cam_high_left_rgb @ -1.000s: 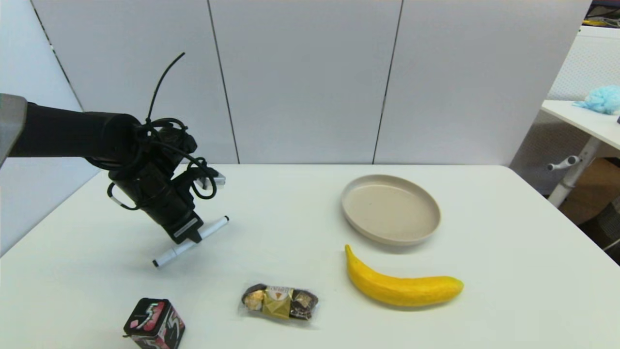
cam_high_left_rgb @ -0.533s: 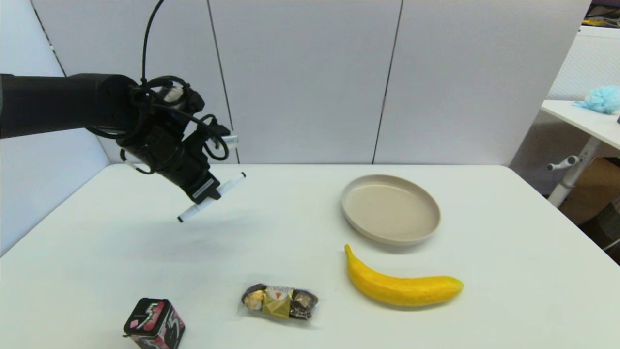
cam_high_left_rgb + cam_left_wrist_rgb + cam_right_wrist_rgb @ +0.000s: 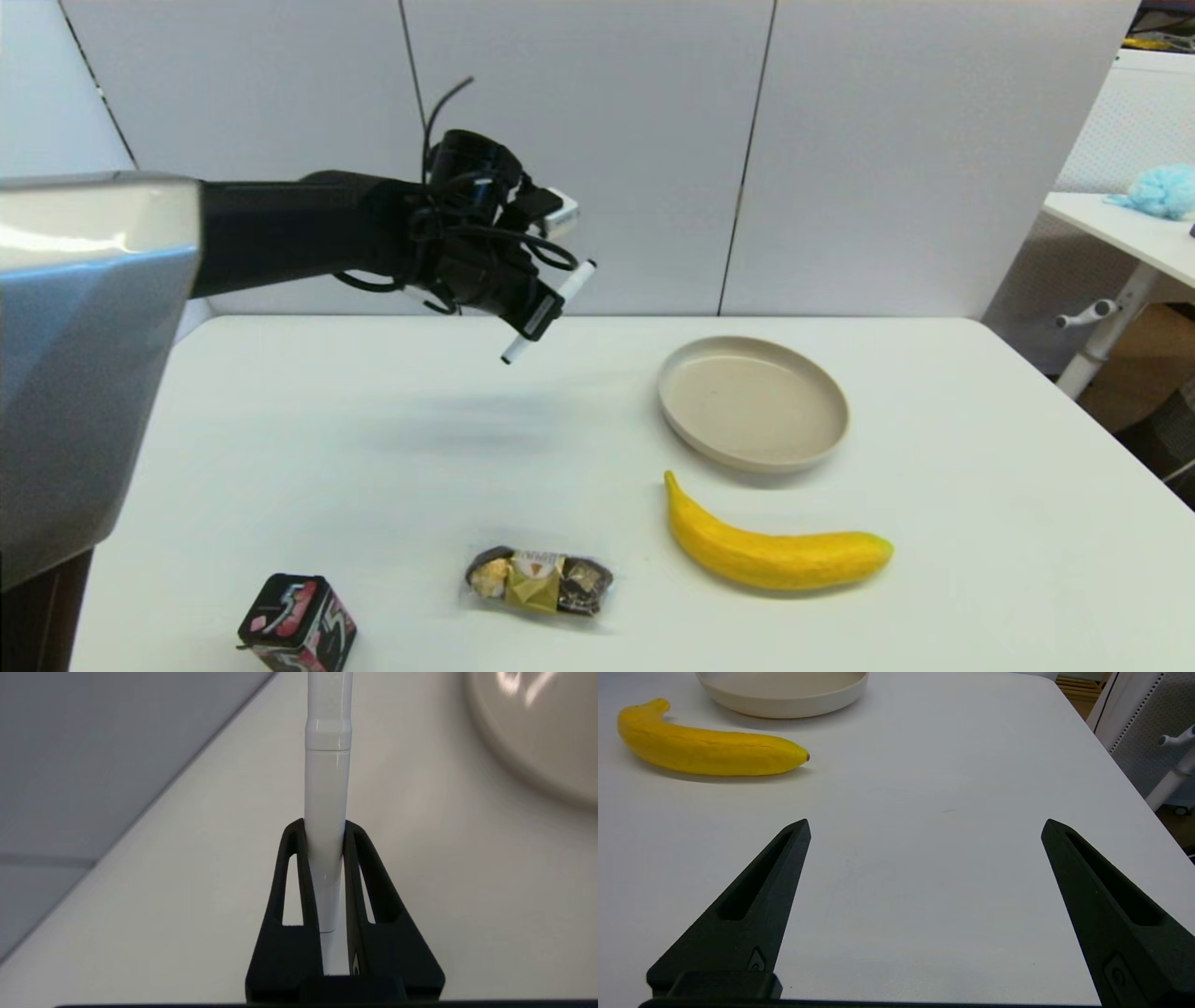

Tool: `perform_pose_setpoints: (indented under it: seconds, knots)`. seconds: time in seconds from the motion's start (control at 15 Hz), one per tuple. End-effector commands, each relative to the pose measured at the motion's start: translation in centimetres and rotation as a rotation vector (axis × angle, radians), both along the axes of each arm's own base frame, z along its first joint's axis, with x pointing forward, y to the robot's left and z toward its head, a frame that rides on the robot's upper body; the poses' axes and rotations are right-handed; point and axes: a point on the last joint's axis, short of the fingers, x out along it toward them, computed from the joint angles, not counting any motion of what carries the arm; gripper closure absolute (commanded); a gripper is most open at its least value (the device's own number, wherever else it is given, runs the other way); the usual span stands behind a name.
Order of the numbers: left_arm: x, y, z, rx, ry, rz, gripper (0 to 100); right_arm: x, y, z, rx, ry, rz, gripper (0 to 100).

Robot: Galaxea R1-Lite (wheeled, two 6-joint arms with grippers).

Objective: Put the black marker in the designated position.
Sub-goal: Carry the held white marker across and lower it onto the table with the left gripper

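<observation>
Left end effector [image 3: 537, 315] clamped on the black marker [image 3: 549, 311], held tilted in the air above the worktop [image 3: 373, 448], at about 10 o'clock from the beige plate [image 3: 752, 403]. We see the right end effector [image 3: 924, 828] parked low, fingers spread wide, banana [image 3: 707, 749] at its 11 o'clock.

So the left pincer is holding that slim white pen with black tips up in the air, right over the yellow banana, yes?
Not quite. The left pincer does hold the slim white pen with black tips aloft, but the head view shows it left of the round beige plate, far from the yellow banana.
</observation>
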Motion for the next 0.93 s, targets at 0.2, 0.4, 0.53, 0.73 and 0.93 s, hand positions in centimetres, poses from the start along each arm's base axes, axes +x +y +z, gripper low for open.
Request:
perform_pose_setpoints:
  seconds: [0.2, 0.4, 0.53, 0.73, 0.93]
  knots:
    - [2.7, -5.3, -3.3, -0.118, -0.235, -0.085, 100, 0.0, 0.0, 0.0, -0.001, 0.001, 0.000, 0]
    - [3.1, -6.1, -3.4, -0.138, -0.337, -0.114, 100, 0.0, 0.0, 0.0, -0.001, 0.001, 0.000, 0]
    - [3.5, -6.8, -3.3, -0.191, -0.415, -0.134, 100, 0.0, 0.0, 0.0, -0.001, 0.001, 0.000, 0]
    - [3.1, -8.7, -4.5, -0.223, -0.439, -0.168, 100, 0.0, 0.0, 0.0, -0.001, 0.001, 0.000, 0]
    - [2.7, -10.5, -5.4, -0.257, -0.478, -0.196, 100, 0.0, 0.0, 0.0, -0.001, 0.001, 0.000, 0]
